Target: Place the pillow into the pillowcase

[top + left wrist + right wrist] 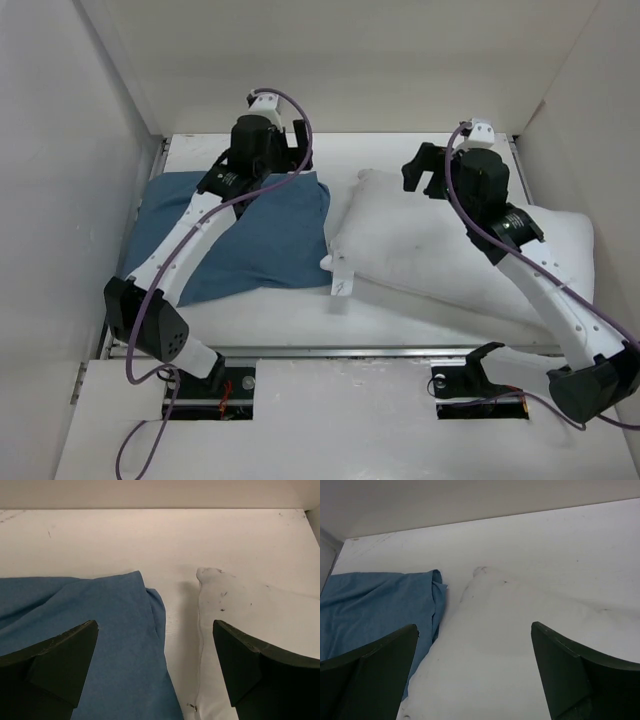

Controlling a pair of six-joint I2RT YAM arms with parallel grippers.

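Note:
The slate-blue pillowcase (250, 235) lies flat and wrinkled on the left of the table. The white pillow (440, 250) lies beside it on the right, its small tag (342, 283) at the near left corner. My left gripper (280, 158) hovers open and empty over the pillowcase's far right corner. In the left wrist view, the gripper (155, 670) spans the pillowcase's edge (115, 645) and the pillow's edge (260, 610). My right gripper (425, 172) hovers open and empty over the pillow's far left part. The right wrist view (475, 675) shows the pillow (510, 645) below and the pillowcase (375, 610) to the left.
White walls enclose the table (400, 150) at the left, back and right. A narrow strip of bare table (177, 610) separates pillowcase and pillow. The arm bases (460, 385) sit at the near edge behind a metal rail.

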